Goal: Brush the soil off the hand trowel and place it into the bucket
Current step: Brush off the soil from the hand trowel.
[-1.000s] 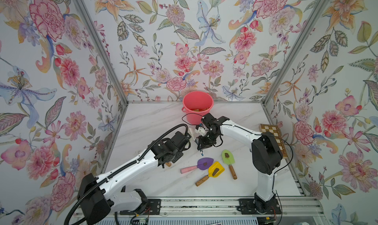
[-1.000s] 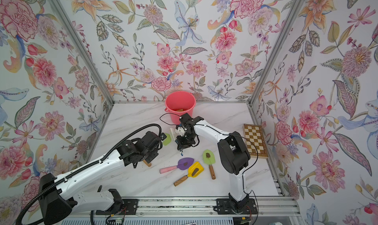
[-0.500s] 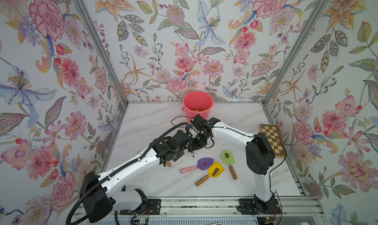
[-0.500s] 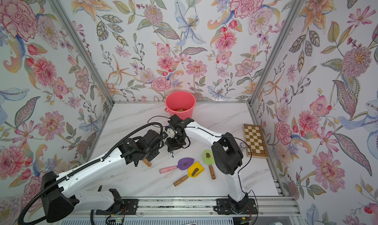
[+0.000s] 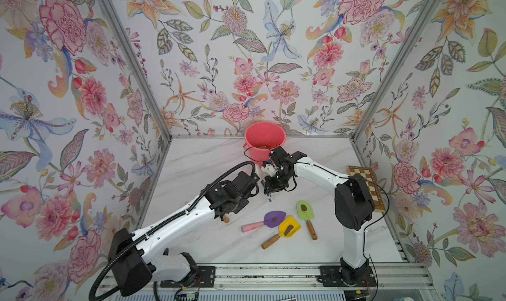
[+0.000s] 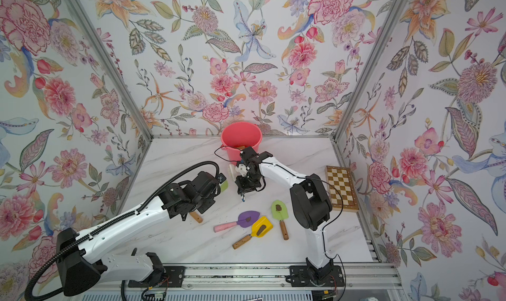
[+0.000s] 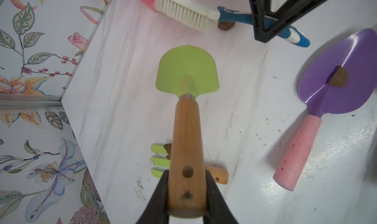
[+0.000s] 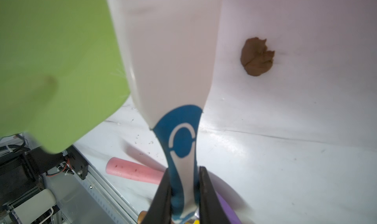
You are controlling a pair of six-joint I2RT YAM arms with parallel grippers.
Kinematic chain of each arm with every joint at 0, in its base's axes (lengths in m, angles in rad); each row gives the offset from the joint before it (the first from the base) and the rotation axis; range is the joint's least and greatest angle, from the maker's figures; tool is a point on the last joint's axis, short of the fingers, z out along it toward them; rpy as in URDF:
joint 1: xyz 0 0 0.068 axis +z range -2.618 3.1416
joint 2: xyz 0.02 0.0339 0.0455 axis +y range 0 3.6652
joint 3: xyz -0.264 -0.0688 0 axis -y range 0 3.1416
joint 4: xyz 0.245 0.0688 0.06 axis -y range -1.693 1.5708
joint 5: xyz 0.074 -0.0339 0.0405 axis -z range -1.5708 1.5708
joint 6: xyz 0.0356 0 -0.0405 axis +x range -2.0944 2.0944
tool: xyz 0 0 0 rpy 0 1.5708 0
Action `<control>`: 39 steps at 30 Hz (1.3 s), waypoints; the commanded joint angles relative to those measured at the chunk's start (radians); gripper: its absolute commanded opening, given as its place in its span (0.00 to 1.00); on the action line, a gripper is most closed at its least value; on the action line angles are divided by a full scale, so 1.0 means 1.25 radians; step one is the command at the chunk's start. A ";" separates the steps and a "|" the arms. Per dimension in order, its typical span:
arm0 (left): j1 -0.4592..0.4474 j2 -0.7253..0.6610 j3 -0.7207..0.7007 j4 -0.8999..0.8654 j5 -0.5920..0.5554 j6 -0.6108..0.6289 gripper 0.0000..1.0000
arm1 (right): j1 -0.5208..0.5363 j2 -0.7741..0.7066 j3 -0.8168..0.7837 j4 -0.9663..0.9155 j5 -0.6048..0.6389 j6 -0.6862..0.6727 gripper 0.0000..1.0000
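Observation:
My left gripper (image 7: 186,192) is shut on the wooden handle of a lime-green hand trowel (image 7: 186,70), held level above the table. Its blade faces up with no lumps on it. My right gripper (image 8: 184,192) is shut on the blue-and-white handle of a white-bristled brush (image 7: 183,11), whose head hangs just beyond the trowel's tip. A brown lump of soil (image 8: 257,56) lies on the table beside the brush. Right behind both grippers stands the coral-pink bucket (image 5: 264,138), seen in both top views, with something brown inside.
Three more trowels lie at front centre, each carrying a soil lump: purple with a pink handle (image 5: 273,217), yellow (image 5: 289,227) and green (image 5: 304,209). A green hand rake (image 7: 159,159) lies under the held trowel. A chessboard (image 5: 365,182) sits at the right wall.
The right arm swung the brush left over the held trowel, then back to the right. The left arm held the trowel nearly still.

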 commanded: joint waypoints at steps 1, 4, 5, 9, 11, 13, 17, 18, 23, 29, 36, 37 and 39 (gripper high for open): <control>-0.009 0.015 0.036 0.028 -0.020 0.018 0.00 | 0.051 -0.050 0.005 -0.007 -0.036 0.017 0.00; -0.009 0.022 0.052 0.026 -0.018 0.025 0.00 | 0.084 -0.029 -0.001 -0.001 -0.040 0.021 0.00; -0.009 0.021 0.056 0.019 -0.014 0.025 0.00 | 0.091 -0.020 -0.002 0.001 -0.035 0.025 0.00; -0.011 -0.002 0.062 -0.009 -0.014 0.018 0.00 | 0.090 0.011 -0.006 0.014 -0.048 0.022 0.00; -0.010 -0.016 0.063 -0.017 -0.014 0.012 0.00 | 0.081 0.036 -0.002 0.017 -0.059 0.013 0.00; -0.012 -0.024 0.067 -0.025 -0.020 0.009 0.00 | 0.070 0.066 0.004 0.017 -0.063 0.004 0.00; -0.013 -0.037 0.086 -0.041 -0.023 -0.004 0.00 | 0.051 0.100 0.010 0.017 -0.036 -0.015 0.00; -0.014 -0.042 0.092 -0.044 -0.022 -0.007 0.00 | 0.047 0.103 0.011 0.017 -0.029 -0.017 0.00; -0.011 -0.050 0.105 -0.065 -0.012 -0.037 0.00 | 0.010 0.069 0.001 0.021 0.005 -0.012 0.00; 0.077 0.014 0.176 -0.126 0.147 -0.193 0.00 | -0.035 -0.096 -0.105 0.113 0.052 0.074 0.00; 0.219 0.066 0.248 -0.111 0.495 -0.583 0.00 | -0.017 -0.317 -0.367 0.441 0.144 0.245 0.00; 0.240 0.057 0.222 -0.079 0.557 -0.656 0.00 | 0.000 -0.337 -0.401 0.485 0.170 0.253 0.00; 0.279 0.026 0.151 0.006 0.646 -0.795 0.00 | 0.033 -0.355 -0.441 0.519 0.242 0.259 0.00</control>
